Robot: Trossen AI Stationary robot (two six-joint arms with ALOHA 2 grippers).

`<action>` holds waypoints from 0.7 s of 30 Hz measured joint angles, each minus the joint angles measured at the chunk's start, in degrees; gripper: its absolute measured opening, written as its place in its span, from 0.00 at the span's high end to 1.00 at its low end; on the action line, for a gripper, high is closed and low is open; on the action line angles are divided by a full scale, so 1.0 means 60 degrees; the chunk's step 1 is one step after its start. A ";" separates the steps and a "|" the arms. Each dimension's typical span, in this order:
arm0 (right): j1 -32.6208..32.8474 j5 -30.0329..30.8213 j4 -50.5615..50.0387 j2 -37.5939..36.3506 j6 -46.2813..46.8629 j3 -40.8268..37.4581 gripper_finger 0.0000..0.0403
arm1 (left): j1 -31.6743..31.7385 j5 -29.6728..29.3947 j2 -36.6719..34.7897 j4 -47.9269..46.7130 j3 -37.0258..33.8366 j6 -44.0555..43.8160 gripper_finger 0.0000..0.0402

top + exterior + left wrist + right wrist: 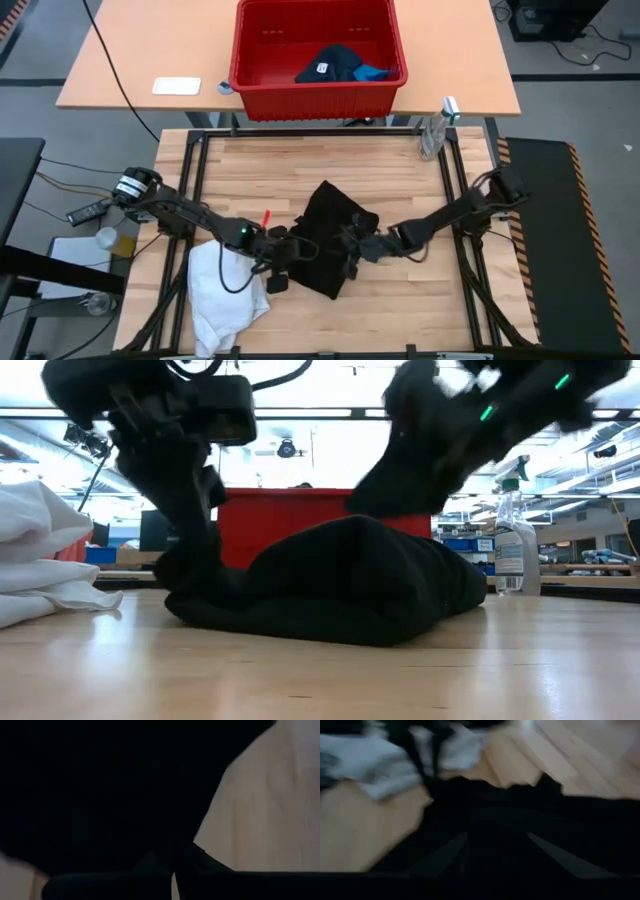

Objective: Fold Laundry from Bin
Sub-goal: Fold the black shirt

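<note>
A black garment (332,232) lies bunched in a hump (350,580) on the wooden table's middle. My left gripper (296,250) is shut at the garment's left edge; its wrist view is filled with dark cloth (110,790). My right gripper (502,845) reaches in from the right over the garment's right half (356,245), fingers apart, black cloth below them; whether it touches, I cannot tell. A white garment (225,292) lies heaped near the left front. The red bin (318,92) stands on the far table, with a dark navy piece (330,62) and a bright blue one (372,72) inside. My left gripper is shut on the black garment's left edge (192,582), coming slanting down from the table's left. The dark cloth (150,837) hides the exact place of contact and the number of layers. The garment rests on the table, slack and humped.
A spray bottle (433,132) stands at the table's far right corner. A small red object (267,217) lies left of the black garment. A white card (176,86) is on the far table, left of the bin. Bare wood lies along the near edge (400,680).
</note>
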 joint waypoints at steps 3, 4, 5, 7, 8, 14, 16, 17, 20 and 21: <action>-0.0502 -0.0077 0.0119 0.0485 -0.0140 0.0046 0.52 | -0.0118 -0.0099 0.0227 0.0094 0.0021 -0.0248 0.98; -0.0618 0.0009 0.0297 0.0617 -0.0159 0.0072 0.53 | -0.0180 -0.0096 0.0265 -0.0118 0.0010 -0.0248 0.98; -0.0728 0.0070 0.0457 0.0724 -0.0157 0.0122 0.53 | -0.0209 -0.0098 0.0273 -0.0131 -0.0005 -0.0244 0.98; -0.0897 0.0098 0.0540 0.0977 -0.0152 0.0114 0.54 | -0.0213 -0.0098 0.0283 -0.0161 -0.0002 -0.0234 0.98; -0.0983 -0.0023 0.0669 0.1166 -0.0150 0.0109 0.55 | -0.0213 -0.0145 0.0283 -0.0226 0.0009 -0.0167 0.98; -0.1152 -0.1091 0.0835 0.2021 0.0255 0.0109 0.58 | -0.0133 -0.0164 0.0283 -0.0181 -0.0005 -0.0098 0.98; -0.1173 -0.1240 0.0847 0.1912 0.0238 0.0109 0.58 | -0.0129 -0.0161 0.0283 -0.0103 0.0007 -0.0094 0.98; -0.1186 -0.1239 0.0783 0.1751 0.0160 0.0100 0.58 | -0.0129 -0.0160 0.0283 -0.0106 0.0005 -0.0097 0.98; -0.1197 -0.0787 0.0847 0.1006 -0.0010 0.0088 0.59 | -0.0135 -0.0158 0.0283 -0.0077 0.0005 -0.0095 0.98; -0.1193 -0.0572 0.0952 0.0793 -0.0018 0.0100 0.59 | -0.0137 -0.0158 0.0283 -0.0069 0.0005 -0.0093 0.98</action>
